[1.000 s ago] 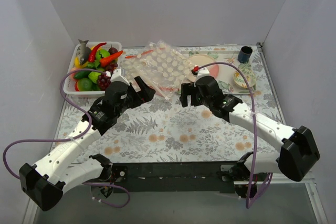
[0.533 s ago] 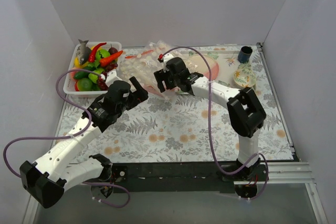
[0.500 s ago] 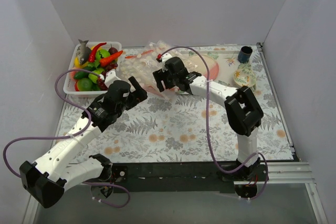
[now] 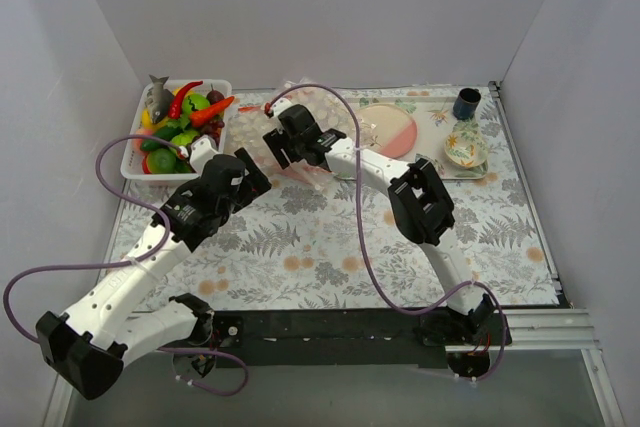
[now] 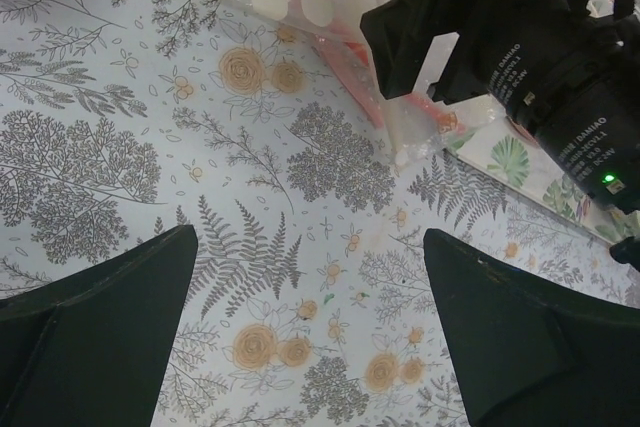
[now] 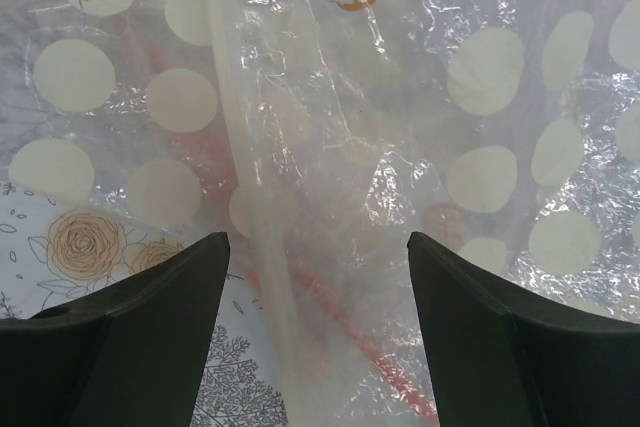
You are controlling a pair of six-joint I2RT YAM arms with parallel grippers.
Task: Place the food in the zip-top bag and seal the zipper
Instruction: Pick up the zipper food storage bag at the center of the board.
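- Right now the zip-top bag (image 4: pixel 322 112) lies flat on the floral tablecloth (image 4: pixel 330 247) at the far middle of the table. It sits between the white basket (image 4: pixel 222 87) on the far left and a tray (image 4: pixel 430 162) on the far right.
- The food (image 4: pixel 182 125) is all piled in that basket, and nothing shows inside the bag.
- The right gripper (image 6: pixel 315 247) hangs directly above the crinkled film with its fingers spread, holding nothing. I cannot tell whether the tips touch the plastic.
- The left gripper (image 5: pixel 308 247) is spread too and also holds nothing. It sits over bare cloth just near and left of the bag's near edge.
- The step in hand looks like getting hold of the bag's mouth so it can be opened.
- To do that well, the right fingers should probably straddle the zipper (image 6: pixel 385 362) squarely and close on the top layer only. Catching both layers would keep the mouth shut.
- The left gripper could then pin or pinch the lower lip, since the light film is likely to slide or lift whole.
- The zipper runs along the bag's near edge, its long axis slanting from far-left to near-right, so the mouth seems to face the arms.
- In the right wrist view the strip crosses diagonally between the fingers, so turning the wrist to meet it at a right angle should help.
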